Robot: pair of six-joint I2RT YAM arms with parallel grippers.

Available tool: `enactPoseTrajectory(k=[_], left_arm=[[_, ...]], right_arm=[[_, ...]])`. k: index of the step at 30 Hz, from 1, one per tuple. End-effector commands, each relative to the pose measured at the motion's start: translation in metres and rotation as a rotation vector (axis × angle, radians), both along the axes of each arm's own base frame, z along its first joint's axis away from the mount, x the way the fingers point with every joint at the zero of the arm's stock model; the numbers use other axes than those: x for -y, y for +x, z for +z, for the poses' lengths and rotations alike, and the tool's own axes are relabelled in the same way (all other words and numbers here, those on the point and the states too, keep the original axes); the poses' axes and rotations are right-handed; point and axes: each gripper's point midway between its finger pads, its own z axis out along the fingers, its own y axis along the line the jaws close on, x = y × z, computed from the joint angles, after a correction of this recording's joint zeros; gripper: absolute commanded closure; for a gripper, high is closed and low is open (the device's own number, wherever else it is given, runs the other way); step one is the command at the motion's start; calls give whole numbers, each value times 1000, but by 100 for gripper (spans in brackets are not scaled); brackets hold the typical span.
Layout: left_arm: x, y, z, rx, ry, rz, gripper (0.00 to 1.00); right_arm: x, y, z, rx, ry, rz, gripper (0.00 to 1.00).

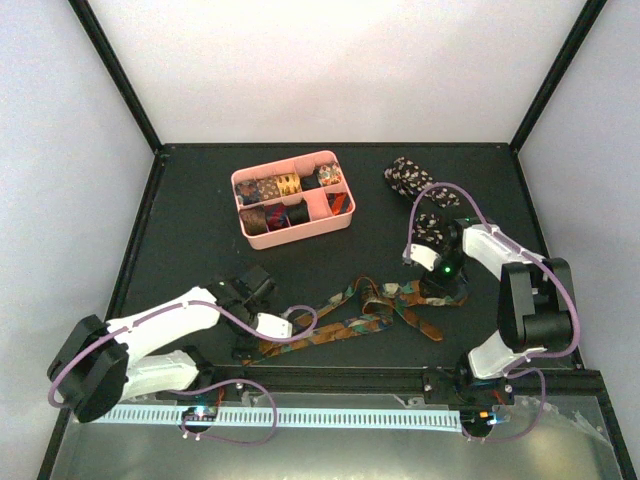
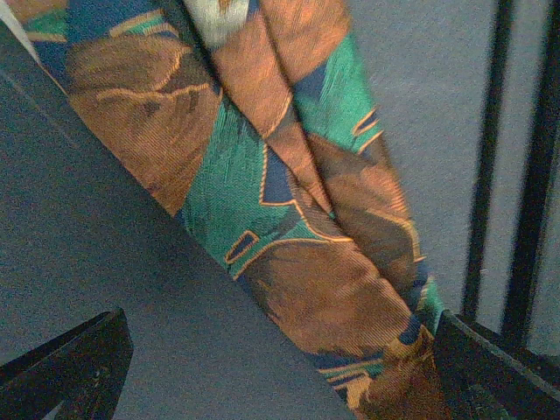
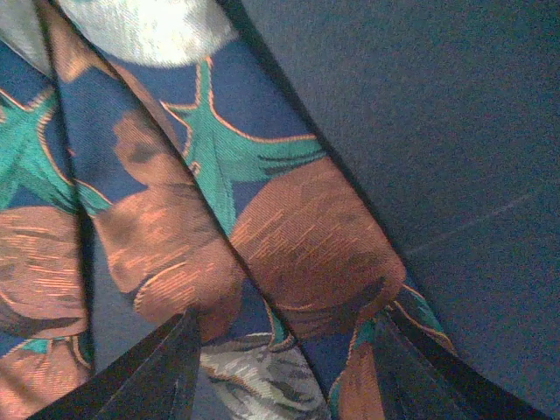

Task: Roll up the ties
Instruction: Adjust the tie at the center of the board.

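- The patterned tie (image 1: 350, 322) is lying unrolled across the near part of the bench (image 1: 190, 230), stretching between our two arms, with loose folds near its middle.
- We are holding our left fingers (image 2: 79, 367) spread wide, one on each side of the fabric near its left end; they are gripping nothing.
- Our right fingers (image 3: 157, 376) are standing partway apart astride the tie's other end, and we are not seeing them clamp it.
- We are judging the step in hand to be taking hold of the tie so that rolling can begin.
- To do it well, we are wanting the strip flat and untwisted first. Both wrist views are showing a lengthwise fold or seam, so pinching across the full width is looking wise.
- We are advising a tight first turn at one end while the other arm is giving gentle tension, since slack is likely to yield a lopsided coil.
- Rolled ties are sitting in the pink tray (image 1: 262, 238), and a speckled tie (image 1: 405, 178) is lying at the far right, well apart.
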Motion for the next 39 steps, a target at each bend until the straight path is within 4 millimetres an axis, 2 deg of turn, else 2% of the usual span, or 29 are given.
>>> enactPoseTrajectory(k=[1, 5, 12, 17, 22, 24, 27, 30, 34, 39], left_arm=[[-25, 41, -12, 218, 157, 71, 4], [-42, 74, -10, 305, 175, 148, 5], [-89, 144, 15, 449, 172, 325, 6], [-120, 165, 20, 462, 207, 382, 6], [-154, 184, 20, 484, 276, 470, 7], [-153, 184, 23, 475, 259, 489, 7], [-127, 178, 37, 443, 102, 491, 4], [-106, 172, 56, 434, -20, 486, 1], [-94, 171, 71, 465, -103, 481, 1], [-84, 169, 84, 506, -177, 480, 1]], right_arm=[[14, 3, -18, 8, -66, 0, 45], [27, 2, -27, -14, -99, -14, 47], [45, 8, -31, -5, -142, -38, 48], [59, 13, -29, 10, -177, -58, 49], [60, 18, -10, 67, -164, -75, 48], [49, 15, 5, 68, -100, -83, 43], [26, 5, 29, 72, 24, -79, 37], [3, -6, 46, 90, 99, -48, 37], [-16, -23, 46, 65, 124, -1, 41], [-19, -34, 18, 14, 73, 2, 43]])
